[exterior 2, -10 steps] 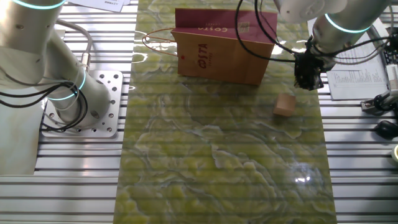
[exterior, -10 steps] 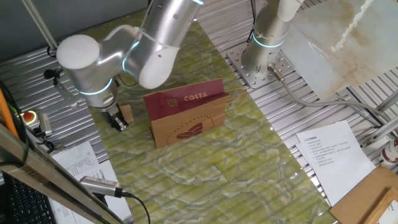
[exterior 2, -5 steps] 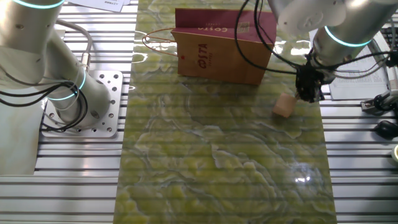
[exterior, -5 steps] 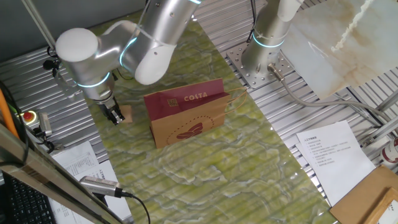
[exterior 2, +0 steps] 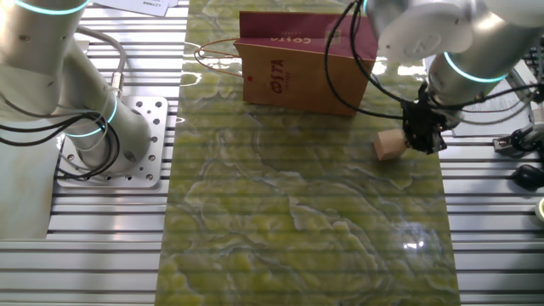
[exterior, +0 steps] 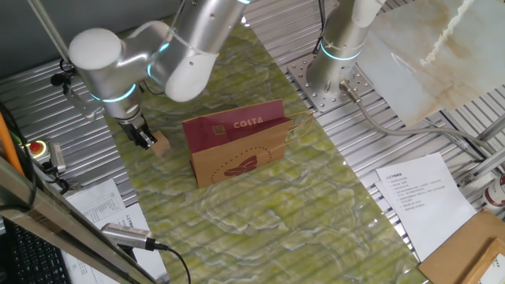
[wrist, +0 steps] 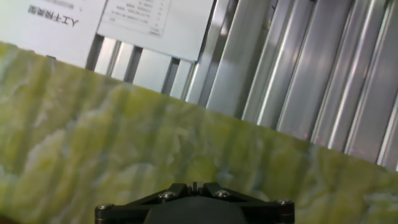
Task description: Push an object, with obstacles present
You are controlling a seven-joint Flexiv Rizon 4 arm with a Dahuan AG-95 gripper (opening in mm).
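Observation:
The small tan wooden cube [exterior: 161, 147] sits on the green mat near its edge, also seen in the other fixed view [exterior 2: 389, 145]. My gripper [exterior: 144, 140] stands low right beside the cube, on the side away from the bag, and seems to touch it; it also shows in the other fixed view [exterior 2: 422, 140]. The fingers are closed together and hold nothing. The brown COSTA paper bag [exterior: 237, 148] lies on the mat a short way from the cube [exterior 2: 302, 61]. In the hand view my gripper [wrist: 194, 185] shows only at the bottom edge, and the cube is out of view.
The green mat [exterior: 260, 205] lies on a slatted aluminium table [wrist: 298, 68]. A second arm's base [exterior: 331, 75] is bolted beside the mat. Printed papers [exterior: 418, 189] lie off the mat, and more sheets [wrist: 93, 18] lie near my gripper.
My gripper has moved along the mat's edge and come down level with the cube, right next to it. The cube and the bag have hardly moved.

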